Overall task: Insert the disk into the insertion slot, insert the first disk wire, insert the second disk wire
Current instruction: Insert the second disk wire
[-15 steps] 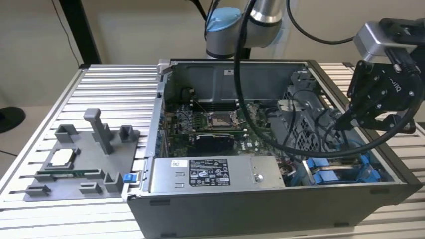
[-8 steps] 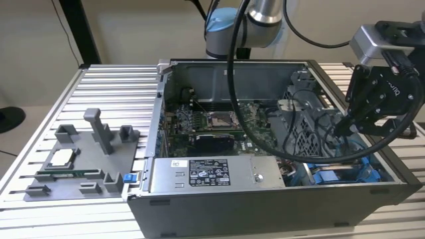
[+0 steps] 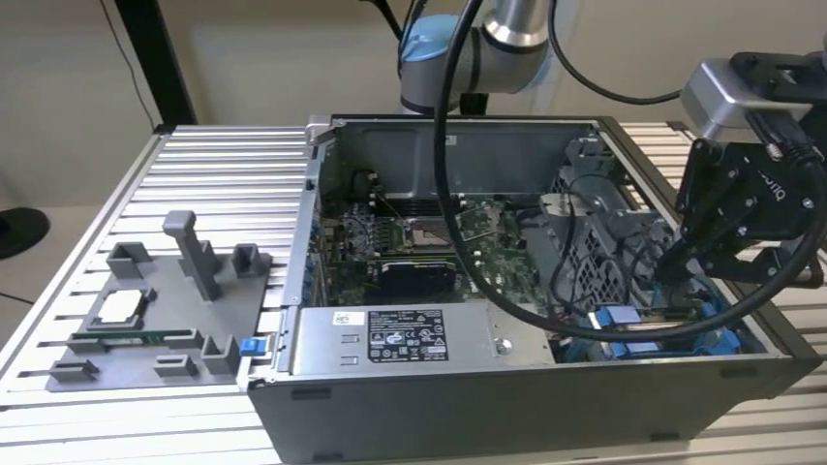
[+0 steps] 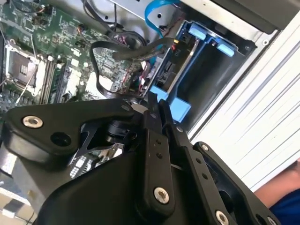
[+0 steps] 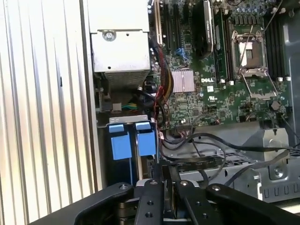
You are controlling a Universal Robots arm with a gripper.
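My black gripper point(image 3: 672, 274) hangs over the open computer case, at its corner near the exterior view's right. In both wrist views the fingers point(image 4: 157, 117) stand pressed together, and a looping black disk wire point(image 4: 96, 70) ends at their tips. Just beyond the tips lies the insertion slot point(image 4: 211, 79) with its blue rails. The disk sits in it, and its blue frame point(image 4: 180, 107) and two blue tabs point(image 5: 133, 139) show. Another black wire point(image 4: 140, 49) runs to a connector at the disk's end. The blue bay point(image 3: 646, 326) lies under the gripper.
The grey labelled power-supply box point(image 3: 387, 339) fills the case's front. The green motherboard point(image 3: 413, 242) lies behind it. A grey jig point(image 3: 168, 310) with small parts sits on the slatted metal table point(image 3: 220, 165). A blue data cable point(image 4: 154, 16) curls near the bay. A blue sleeve point(image 4: 281, 206) shows beside the table.
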